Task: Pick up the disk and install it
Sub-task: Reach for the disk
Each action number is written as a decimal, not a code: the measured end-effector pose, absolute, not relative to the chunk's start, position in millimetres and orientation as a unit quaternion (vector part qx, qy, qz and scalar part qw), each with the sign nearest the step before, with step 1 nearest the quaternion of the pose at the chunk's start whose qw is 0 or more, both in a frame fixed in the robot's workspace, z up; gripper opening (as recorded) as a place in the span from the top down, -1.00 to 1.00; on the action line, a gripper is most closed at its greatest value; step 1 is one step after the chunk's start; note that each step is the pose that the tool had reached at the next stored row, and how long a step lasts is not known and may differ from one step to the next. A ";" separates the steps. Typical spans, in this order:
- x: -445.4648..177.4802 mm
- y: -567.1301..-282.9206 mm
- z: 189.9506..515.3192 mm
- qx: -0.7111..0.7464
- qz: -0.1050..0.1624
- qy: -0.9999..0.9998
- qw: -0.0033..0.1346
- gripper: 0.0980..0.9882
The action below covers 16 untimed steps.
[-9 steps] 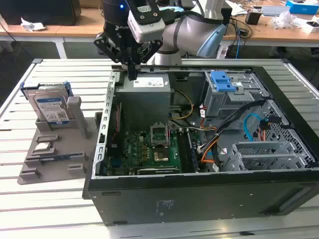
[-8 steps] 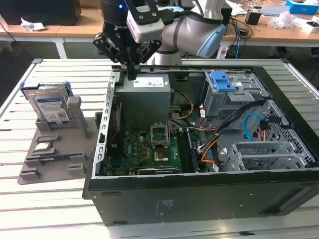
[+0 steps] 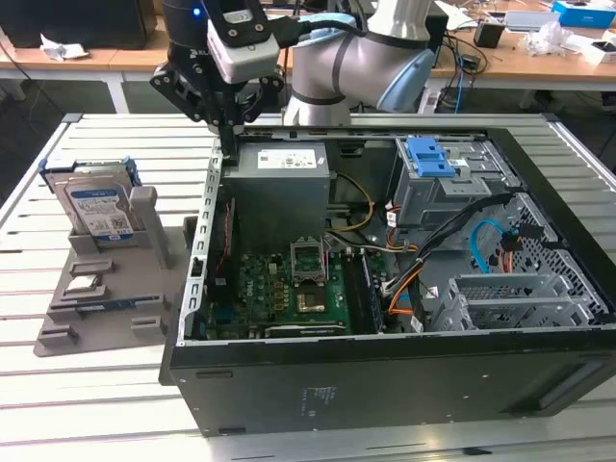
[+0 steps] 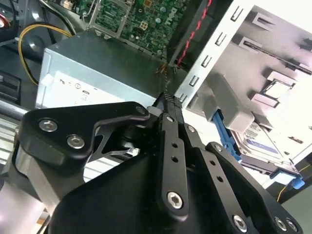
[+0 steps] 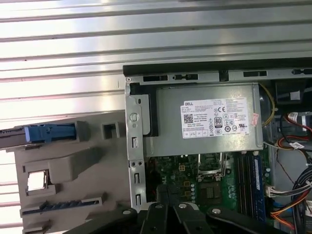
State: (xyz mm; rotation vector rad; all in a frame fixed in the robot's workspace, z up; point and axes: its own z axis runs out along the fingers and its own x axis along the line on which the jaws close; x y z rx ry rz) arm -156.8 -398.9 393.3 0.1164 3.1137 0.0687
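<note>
Your gripper (image 3: 229, 149) hovers empty, fingers together, over the case (image 3: 385, 375) edge by the power supply (image 3: 284, 178). Disk (image 3: 96, 204) stands upright in the stand (image 3: 106, 322), 8 o'clock from gripper, exterior view. Pick-up not begun; grasping likely calls for parted fingers.

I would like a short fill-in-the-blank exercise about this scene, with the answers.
The disk stands at the exterior view's ____ of the computer case.
The gripper, near the power supply, holds ____.
The motherboard is coloured ____.
Missing words: left; nothing; green.
</note>
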 end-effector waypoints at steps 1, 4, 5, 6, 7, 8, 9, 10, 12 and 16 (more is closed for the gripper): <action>-160.6 -398.9 393.3 0.037 0.022 0.999 0.013 0.98; -174.9 -398.9 393.3 0.037 0.022 0.999 0.012 0.98; -178.8 -398.9 393.3 0.037 0.022 0.999 0.013 0.98; -180.8 -398.8 393.3 0.037 0.022 0.999 0.012 0.98; -183.8 -398.8 393.3 0.037 0.022 0.999 0.012 0.98; -186.8 -398.9 393.3 0.037 0.022 0.999 0.012 0.98; -190.6 -398.9 393.3 0.037 0.022 0.999 0.012 0.98; -193.9 -398.9 393.3 0.037 0.022 0.999 0.012 0.98; -210.4 -398.9 393.2 0.037 0.022 0.999 0.013 0.98; -227.9 -398.8 393.0 0.037 0.022 0.999 0.012 0.98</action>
